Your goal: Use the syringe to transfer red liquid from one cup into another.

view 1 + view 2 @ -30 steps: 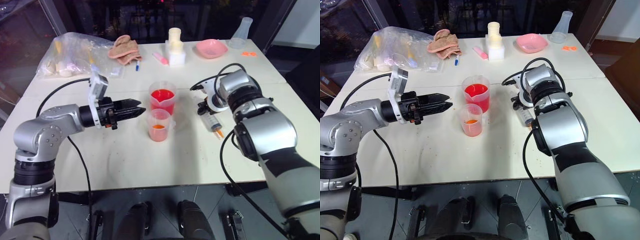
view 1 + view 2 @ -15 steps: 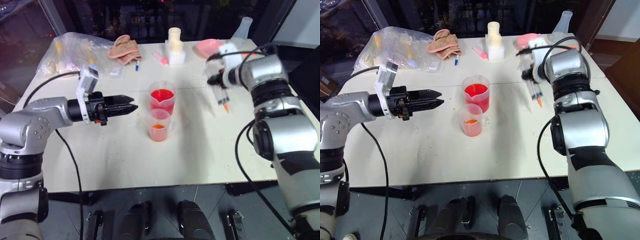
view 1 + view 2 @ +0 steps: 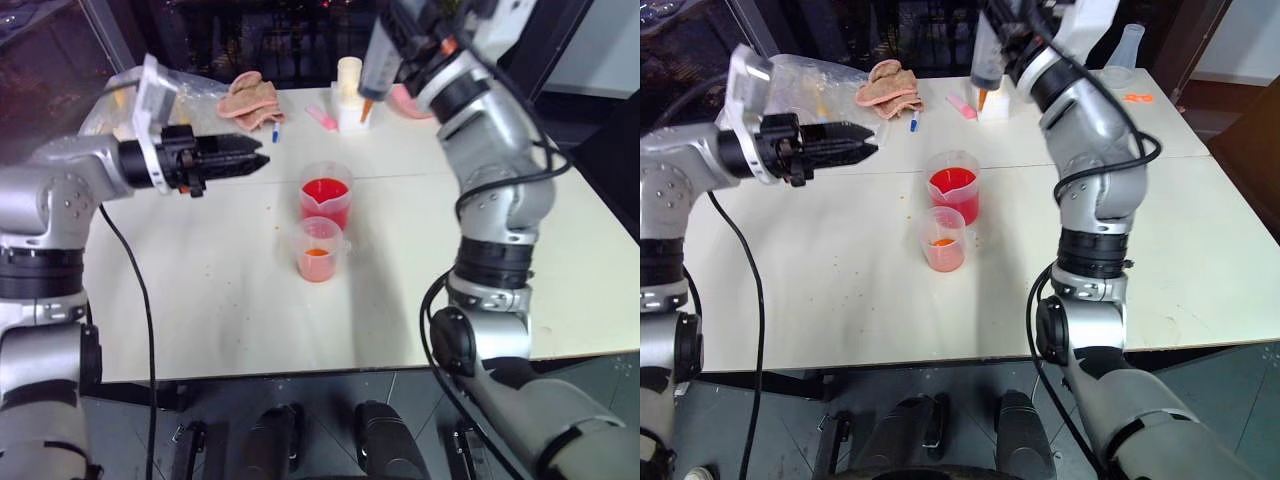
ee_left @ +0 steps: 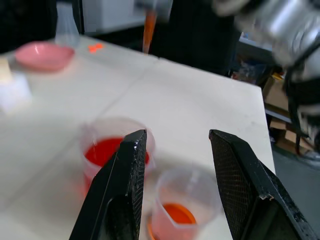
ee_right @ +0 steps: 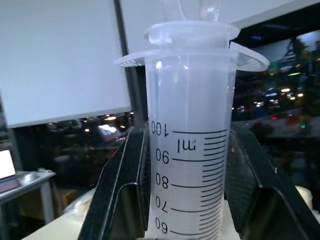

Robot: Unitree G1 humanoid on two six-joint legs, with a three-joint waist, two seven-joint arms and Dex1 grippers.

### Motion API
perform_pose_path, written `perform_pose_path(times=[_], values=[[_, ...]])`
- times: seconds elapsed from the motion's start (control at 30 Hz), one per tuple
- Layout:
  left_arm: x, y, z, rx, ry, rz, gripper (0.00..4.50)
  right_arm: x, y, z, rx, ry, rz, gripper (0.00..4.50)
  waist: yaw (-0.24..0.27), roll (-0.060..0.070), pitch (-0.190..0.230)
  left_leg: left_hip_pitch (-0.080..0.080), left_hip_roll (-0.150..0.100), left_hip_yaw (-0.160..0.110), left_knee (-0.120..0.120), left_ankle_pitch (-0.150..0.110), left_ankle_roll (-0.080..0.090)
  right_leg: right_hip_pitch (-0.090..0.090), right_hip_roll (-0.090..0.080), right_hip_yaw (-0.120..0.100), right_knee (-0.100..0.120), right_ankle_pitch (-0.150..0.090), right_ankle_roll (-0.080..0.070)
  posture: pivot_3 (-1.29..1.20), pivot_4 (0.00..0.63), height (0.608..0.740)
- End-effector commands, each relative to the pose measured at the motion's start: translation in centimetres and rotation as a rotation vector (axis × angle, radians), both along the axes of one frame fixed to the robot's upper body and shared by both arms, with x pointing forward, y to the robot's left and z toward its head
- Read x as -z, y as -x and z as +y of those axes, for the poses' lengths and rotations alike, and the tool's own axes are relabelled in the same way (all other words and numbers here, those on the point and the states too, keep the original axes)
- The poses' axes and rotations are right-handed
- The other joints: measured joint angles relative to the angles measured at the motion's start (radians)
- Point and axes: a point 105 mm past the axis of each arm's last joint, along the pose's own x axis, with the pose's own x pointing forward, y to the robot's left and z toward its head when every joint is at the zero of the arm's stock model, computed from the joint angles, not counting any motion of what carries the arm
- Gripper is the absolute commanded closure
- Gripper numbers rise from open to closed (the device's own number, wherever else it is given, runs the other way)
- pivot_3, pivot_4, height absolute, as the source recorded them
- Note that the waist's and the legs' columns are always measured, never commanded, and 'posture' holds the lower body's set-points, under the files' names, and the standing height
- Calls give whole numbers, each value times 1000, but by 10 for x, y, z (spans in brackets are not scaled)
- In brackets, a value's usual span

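Right gripper (image 5: 182,200) raised above the tabletop's (image 3: 240,310) far edge, jaws clamped on the syringe (image 5: 186,145) barrel. Left gripper (image 4: 175,185) hovers with jaws spread, holding nothing. Both cups (image 3: 325,200) with red liquid (image 3: 324,190) stand mid-tabletop, touching.

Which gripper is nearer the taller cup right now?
Left. The left gripper hovers beside the taller cup, to its left. The right gripper holds the syringe high beyond it.
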Motion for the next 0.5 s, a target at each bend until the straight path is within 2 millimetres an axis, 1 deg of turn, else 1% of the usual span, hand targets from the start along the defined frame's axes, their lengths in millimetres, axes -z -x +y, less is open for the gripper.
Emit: perform_pose_path(times=[0.03,0.13,0.27,0.5], values=[[-21,3,-1,34,3,-60,2414,11,3,29,-29,25,-69,3142,-7,0,0,0,0,1,0,0,0,-1,1,0,1,0,0,0,150,740],[-23,4,-3,52,-5,-59,2414,42,-7,44,-15,84,-60,3142,-17,0,0,1,1,1,-1,1,-2,-2,1,1,2,0,0,0,150,740],[-22,5,-6,69,0,-46,2414,72,-13,55,17,146,-62,3142,-24,0,0,0,1,0,-1,2,-3,-2,2,2,2,0,0,0,150,740],[-22,4,-15,93,-20,-63,2414,103,-22,56,53,185,-32,3142,-25,0,0,0,2,-1,-1,2,-4,-2,4,3,2,0,0,0,150,740]])
